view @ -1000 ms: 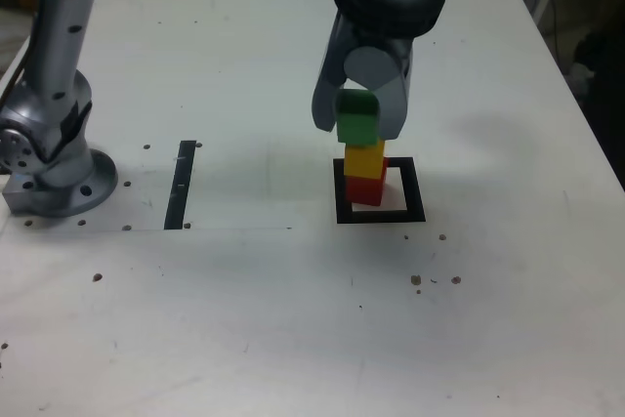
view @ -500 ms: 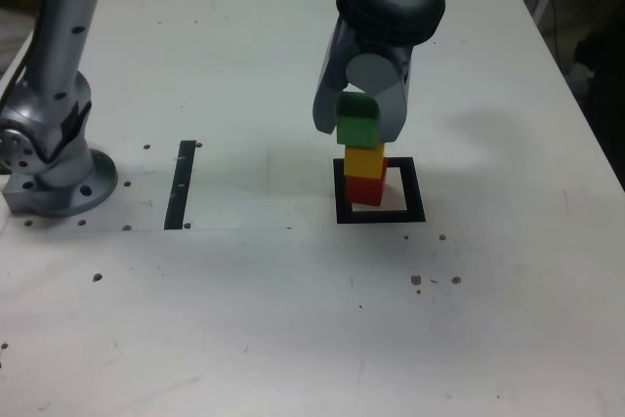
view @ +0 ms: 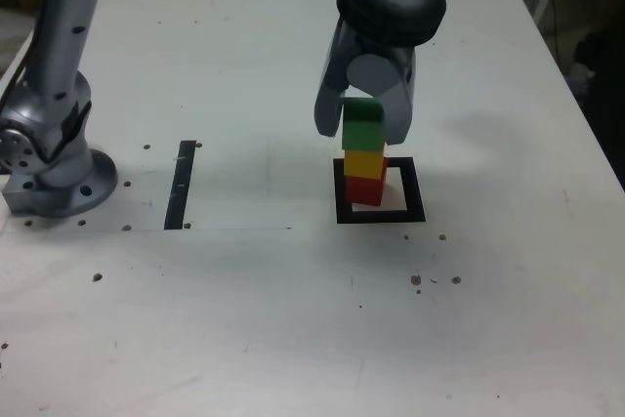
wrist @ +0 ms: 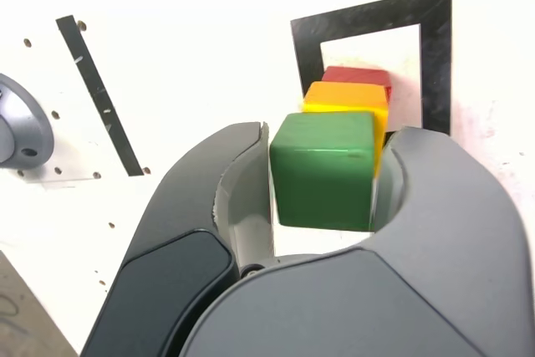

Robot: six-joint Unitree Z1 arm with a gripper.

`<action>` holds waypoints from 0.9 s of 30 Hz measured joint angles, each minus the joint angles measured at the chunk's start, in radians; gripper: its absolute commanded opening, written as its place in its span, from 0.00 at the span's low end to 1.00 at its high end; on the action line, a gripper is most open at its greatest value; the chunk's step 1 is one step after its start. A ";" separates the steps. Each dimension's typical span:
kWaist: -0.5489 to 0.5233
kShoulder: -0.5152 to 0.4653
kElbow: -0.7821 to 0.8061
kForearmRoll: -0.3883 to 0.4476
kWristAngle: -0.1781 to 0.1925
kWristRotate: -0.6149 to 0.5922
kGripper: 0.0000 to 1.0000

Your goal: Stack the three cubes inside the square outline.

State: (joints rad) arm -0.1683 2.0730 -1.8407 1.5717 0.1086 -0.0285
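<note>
The three cubes stand in one tower inside the square outline (view: pixel 381 215) (wrist: pixel 435 56). The red cube (view: pixel 365 189) (wrist: pixel 358 77) is at the bottom, the yellow cube (view: pixel 365 162) (wrist: pixel 347 98) on it, and the green cube (view: pixel 363 124) (wrist: pixel 324 169) on top. My gripper (view: pixel 363 130) (wrist: pixel 330 141) hangs over the tower with a finger on each side of the green cube. The jaws stand slightly open: the wrist view shows a thin gap between one finger (wrist: pixel 238 198) and the green cube, while the other finger (wrist: pixel 418 190) lies close against it.
A thin black strip (view: pixel 181 185) (wrist: pixel 96 94) lies on the white table toward the exterior view's left. The arm's grey base (view: pixel 54 173) stands at the left edge. Small screw holes and dark specks (view: pixel 417 280) dot the table.
The jaws have parted a little. The green cube has settled lower onto the yellow cube and now sits squarer over it.
</note>
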 measured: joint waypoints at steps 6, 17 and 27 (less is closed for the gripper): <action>0.001 0.000 0.003 0.002 -0.003 0.001 0.97; -0.016 -0.154 -0.010 0.019 0.048 -0.001 0.99; -0.025 -0.387 0.116 0.028 0.049 0.026 0.99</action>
State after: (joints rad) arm -0.1933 1.6856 -1.7249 1.6000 0.1572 -0.0024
